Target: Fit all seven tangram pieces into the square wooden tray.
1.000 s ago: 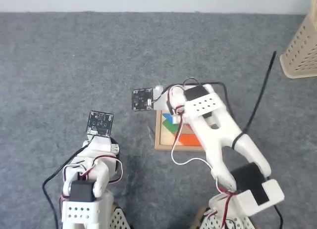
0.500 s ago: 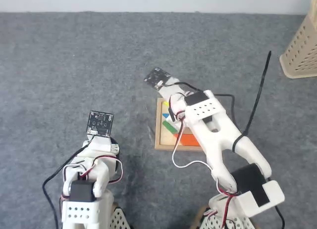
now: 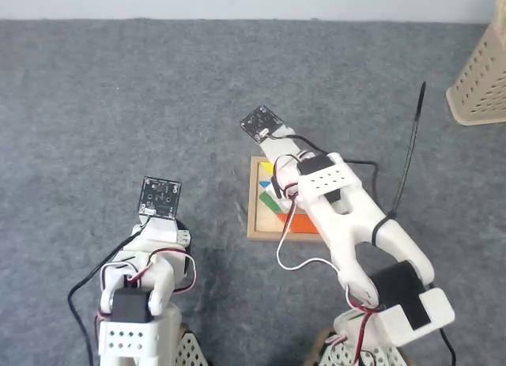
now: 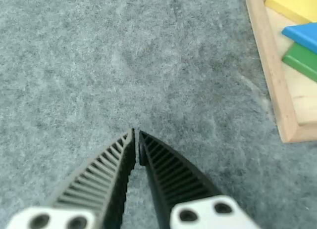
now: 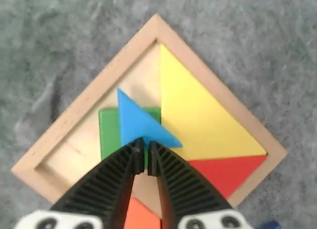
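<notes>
Handling: the flat painted wooden pieces looked light, stiff and smooth-faced, so I judged they would slide under a nudge more readily than lift.
Hold: their thin edges gave little to pinch. The likeliest grip was across two opposite edges, or closed tips pushing against one edge.
Tray: the square wooden tray lay on the grey carpet, under the right arm.
Misfit: the small blue triangle lay partly over the green four-sided piece and seemed not to be seated flat.
Neighbours: the large yellow triangle sat along one side of the tray, touching the blue one. The red triangle lay next to the yellow, and the orange piece lay near the tray's lower corner.
Right gripper: its jaws were together but for a sliver. The tips were at the blue triangle's edge and clamped nothing that I could see.
Left gripper: its jaws were together and empty, low over the carpet, near the tray's rim but apart from it.
Count: one tray held five pieces, one of each colour. The right gripper hid part of the tray floor, so two of the seven remained unaccounted for.
Other: one beige slotted basket stood well apart from the tray.
</notes>
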`<state>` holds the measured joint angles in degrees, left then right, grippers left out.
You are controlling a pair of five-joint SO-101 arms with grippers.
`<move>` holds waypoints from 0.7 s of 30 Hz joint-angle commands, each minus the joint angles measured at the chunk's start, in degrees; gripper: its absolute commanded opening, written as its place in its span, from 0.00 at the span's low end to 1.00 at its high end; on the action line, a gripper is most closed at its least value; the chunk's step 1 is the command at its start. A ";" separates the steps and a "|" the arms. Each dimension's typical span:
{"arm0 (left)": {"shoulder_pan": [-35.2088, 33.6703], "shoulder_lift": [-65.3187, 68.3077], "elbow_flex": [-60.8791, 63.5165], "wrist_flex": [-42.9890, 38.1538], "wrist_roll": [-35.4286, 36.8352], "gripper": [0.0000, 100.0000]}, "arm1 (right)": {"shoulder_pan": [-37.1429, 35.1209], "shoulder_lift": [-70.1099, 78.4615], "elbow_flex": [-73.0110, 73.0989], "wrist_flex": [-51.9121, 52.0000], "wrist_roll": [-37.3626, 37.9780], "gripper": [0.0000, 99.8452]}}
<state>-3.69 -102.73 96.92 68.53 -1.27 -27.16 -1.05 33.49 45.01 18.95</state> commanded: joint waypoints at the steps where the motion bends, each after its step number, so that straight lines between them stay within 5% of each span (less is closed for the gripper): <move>1: -0.35 -0.18 -0.31 0.26 0.53 0.01 | 1.19 1.71 -0.97 -3.30 -0.62 0.01; 15: -0.35 -0.18 -0.31 0.26 0.53 0.01 | 4.70 2.59 -3.16 -8.92 -0.79 0.01; 21: -0.35 -0.18 -0.31 0.26 0.53 0.01 | 3.30 -4.09 -4.13 -10.68 -10.37 0.01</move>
<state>-3.69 -102.73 96.92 68.53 -1.27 -22.24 1.05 33.41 36.13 12.26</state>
